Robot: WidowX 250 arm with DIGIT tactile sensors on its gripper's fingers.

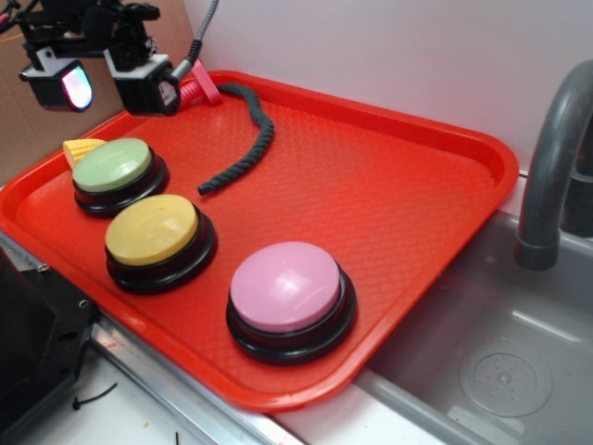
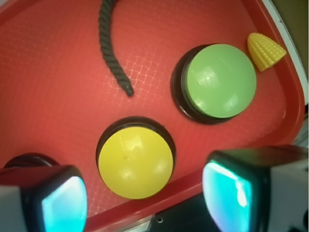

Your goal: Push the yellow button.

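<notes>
1. Yellow button point(image 1: 153, 230) point(image 2: 135, 162): on the red tray point(image 1: 389, 199) point(image 2: 53, 87), near the tray's front edge, dome up on a black base.
2. Green button point(image 1: 113, 165) point(image 2: 221, 80): just beside the yellow button, toward the tray's back-left corner, apart from it.
3. Pink button point(image 1: 285, 286): on the yellow button's other side, near the tray's front rim, the same size as the other two.
4. Gripper point(image 1: 104, 82) point(image 2: 145, 199): raised above the tray's front edge, by the yellow button; fingers point(image 1: 141, 85) point(image 2: 231, 191) spread wide, holding nothing, touching nothing.
5. Black rope point(image 1: 243, 139) point(image 2: 112, 53): curved on the tray behind the yellow button, free end pointing toward it, not touching.
6. Toy corn point(image 1: 82, 148) point(image 2: 264, 50): at the tray's corner, just beyond the green button.
7. Sink point(image 1: 500, 352) with grey faucet point(image 1: 554, 158): beyond the tray's far end from the yellow button.
</notes>
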